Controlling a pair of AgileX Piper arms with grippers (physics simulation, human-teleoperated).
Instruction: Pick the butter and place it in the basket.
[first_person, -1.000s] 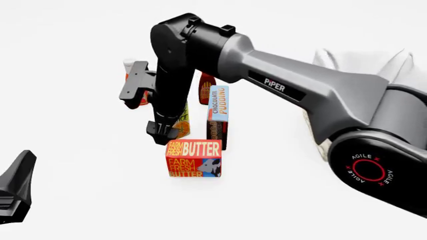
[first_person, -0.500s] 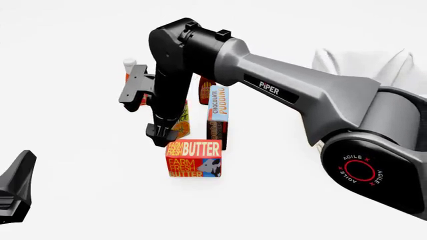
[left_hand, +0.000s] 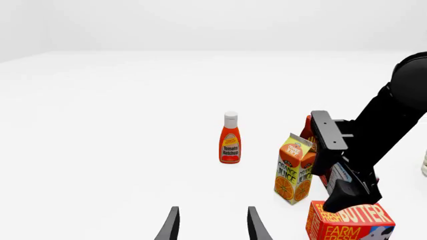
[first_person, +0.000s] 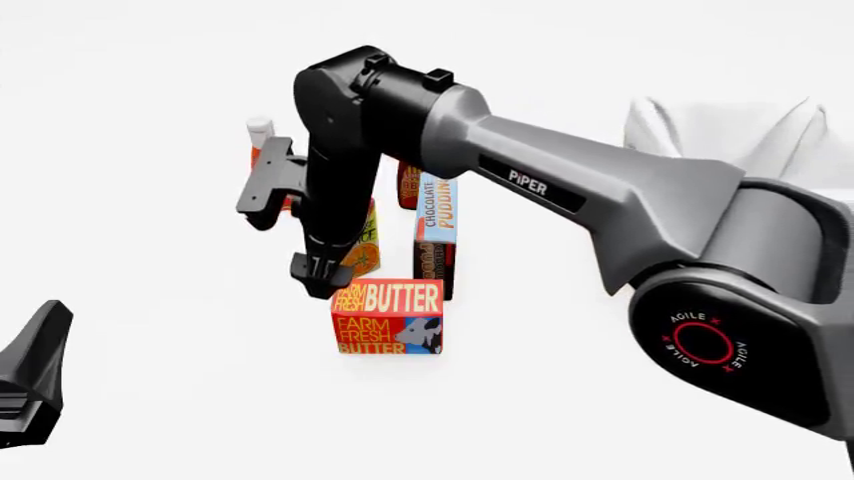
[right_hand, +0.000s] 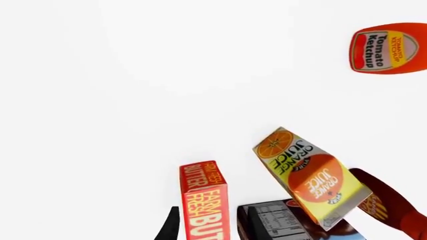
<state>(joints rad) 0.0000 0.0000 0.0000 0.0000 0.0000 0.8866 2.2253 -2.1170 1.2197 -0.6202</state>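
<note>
Over the last second the right arm has swung a little to the left and sunk slightly at the elbow in the front view, while its tip has stayed low, and the right tool (first_person: 324, 280) still sits just above the left top edge of the butter (first_person: 387, 317), right beside the orange juice carton (left_hand: 295, 168). The butter itself has not shifted: it stands upright on the white desk (first_person: 160, 380), in front of the chocolate pudding box (first_person: 437, 235) and just clear of it. In the right wrist view the red box runs up between the two finger tips at the lower edge, one finger (right_hand: 171, 227) on each side of it, so the jaws are spread and straddling the box, not yet pressed on it; nothing is held. That suggests the approach is nearly finished and lowering the open tool to the butter is the step in hand. The orange juice carton and the pudding box crowd the far side, so a sloppy close could nudge them. The ketchup bottle (left_hand: 230, 140) stands well apart behind. The basket (first_person: 721, 135) shows only as white cloth behind the right arm, at the right, well away from the butter. The left tool (left_hand: 212, 225) hangs idle over bare desk, fingers parted and empty
</note>
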